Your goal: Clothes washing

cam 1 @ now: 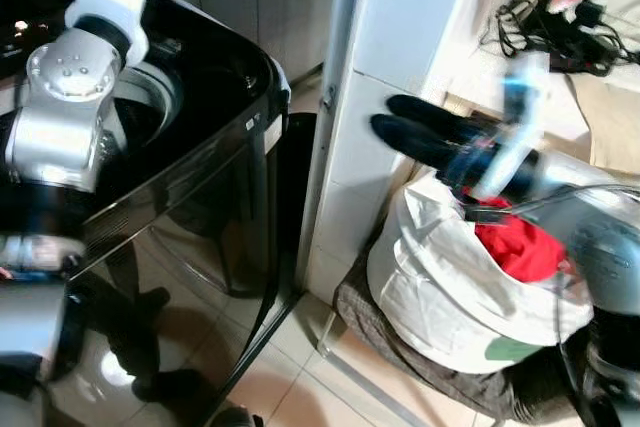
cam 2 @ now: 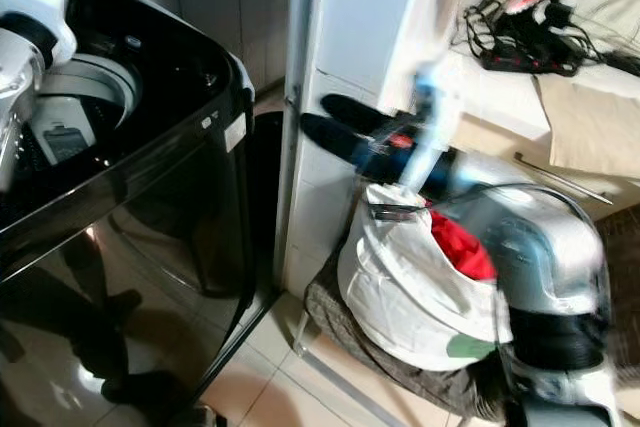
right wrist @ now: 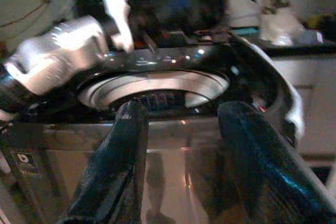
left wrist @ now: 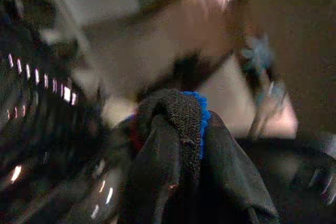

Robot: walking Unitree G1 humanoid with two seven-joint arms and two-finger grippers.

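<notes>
Two spread right gripper [cam 1: 395,117] jaws above crumpled white bag [cam 1: 440,277]; left jaws hold a dark cloth.

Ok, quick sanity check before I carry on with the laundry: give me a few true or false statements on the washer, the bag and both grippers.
1. The washing machine is black. True.
2. The right gripper grips the red garment. False: its fingers are open and empty, above the white laundry bag.
3. The red garment lies in the bag. True.
4. The left gripper is empty. False: it holds a dark cloth with a blue edge.
5. The bag sits inside the washer. False: it rests beside it.
</notes>
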